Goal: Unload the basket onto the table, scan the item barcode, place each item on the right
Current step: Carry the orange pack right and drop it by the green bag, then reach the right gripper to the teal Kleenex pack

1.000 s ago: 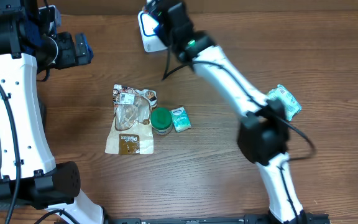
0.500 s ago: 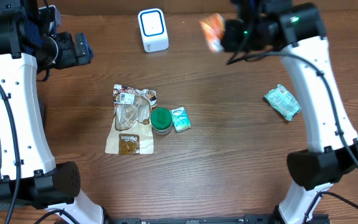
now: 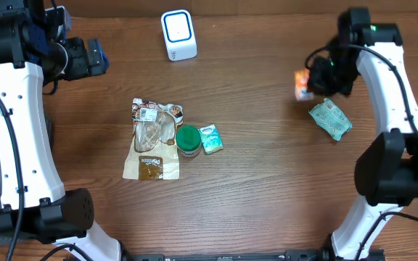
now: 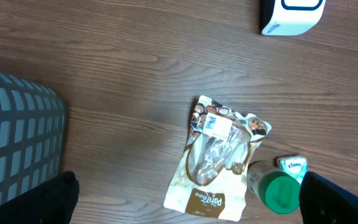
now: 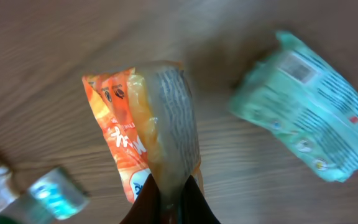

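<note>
Right jaws, shut tight on the orange snack bag (image 5: 148, 143), have swung from the scanner (image 3: 178, 35) to the surface's (image 3: 252, 181) right side, near the teal packet (image 3: 330, 119). Scan prob. done, drop-off next. Left jaws wide open, empty. Pouch (image 3: 151, 141), jar (image 3: 188, 140), tissue pack (image 3: 210, 138) sit mid-surface, close together, but nothing's blocking.
</note>
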You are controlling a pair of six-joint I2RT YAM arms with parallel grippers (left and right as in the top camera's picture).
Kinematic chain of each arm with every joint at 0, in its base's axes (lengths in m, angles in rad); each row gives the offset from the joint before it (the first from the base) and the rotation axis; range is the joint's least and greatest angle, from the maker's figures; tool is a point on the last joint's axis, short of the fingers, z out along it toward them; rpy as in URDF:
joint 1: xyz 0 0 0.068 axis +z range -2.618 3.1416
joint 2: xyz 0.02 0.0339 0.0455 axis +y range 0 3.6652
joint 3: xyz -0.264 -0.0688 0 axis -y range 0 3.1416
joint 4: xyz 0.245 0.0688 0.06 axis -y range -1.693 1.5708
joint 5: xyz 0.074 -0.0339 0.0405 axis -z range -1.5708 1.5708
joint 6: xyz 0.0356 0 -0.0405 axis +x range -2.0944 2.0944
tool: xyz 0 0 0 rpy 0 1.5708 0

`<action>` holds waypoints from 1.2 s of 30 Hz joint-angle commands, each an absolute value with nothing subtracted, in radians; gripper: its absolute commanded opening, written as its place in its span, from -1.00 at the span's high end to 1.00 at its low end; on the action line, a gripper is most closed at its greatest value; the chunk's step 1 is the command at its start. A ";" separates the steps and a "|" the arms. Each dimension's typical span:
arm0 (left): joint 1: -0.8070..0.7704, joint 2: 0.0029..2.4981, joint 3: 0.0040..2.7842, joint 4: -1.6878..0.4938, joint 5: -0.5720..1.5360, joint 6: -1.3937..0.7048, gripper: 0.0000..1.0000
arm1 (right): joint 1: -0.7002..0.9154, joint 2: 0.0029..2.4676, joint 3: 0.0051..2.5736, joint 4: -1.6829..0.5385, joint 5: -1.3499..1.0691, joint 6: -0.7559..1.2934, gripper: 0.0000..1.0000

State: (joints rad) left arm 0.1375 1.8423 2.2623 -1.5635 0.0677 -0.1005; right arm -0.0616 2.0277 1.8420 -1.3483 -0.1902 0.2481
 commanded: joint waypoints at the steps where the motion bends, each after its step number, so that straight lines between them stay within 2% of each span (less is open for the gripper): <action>1: 0.137 1.848 2.260 -1.563 0.071 -0.089 -0.99 | -0.133 2.024 1.749 -1.302 -0.176 0.268 0.92; 10: 0.137 1.847 2.260 -1.563 0.071 -0.089 -0.99 | -0.278 2.024 1.557 -1.164 -0.176 0.311 0.88; 13: 0.137 1.848 2.260 -1.563 0.071 -0.089 -0.99 | -0.298 2.024 1.543 -1.154 -0.176 0.311 0.67; 17: 0.137 1.848 2.260 -1.563 0.071 -0.089 -0.99 | -0.301 2.024 1.543 -1.154 -0.176 0.310 0.25; 20: 0.137 1.848 2.260 -1.563 0.071 -0.089 -0.99 | -0.301 2.024 1.545 -1.161 -0.176 0.307 0.12; 24: 0.137 1.848 2.260 -1.563 0.072 -0.089 -0.99 | -0.303 2.024 1.594 -1.207 -0.176 0.307 0.03; 36: 0.137 1.847 2.260 -1.563 0.071 -0.089 -0.99 | -0.255 2.020 1.979 -1.470 -0.178 0.280 -0.02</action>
State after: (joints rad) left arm 0.1375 1.8423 2.2623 -1.5639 0.0681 -0.1005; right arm -0.2878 2.0304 1.9163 -1.4513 -0.1757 0.2924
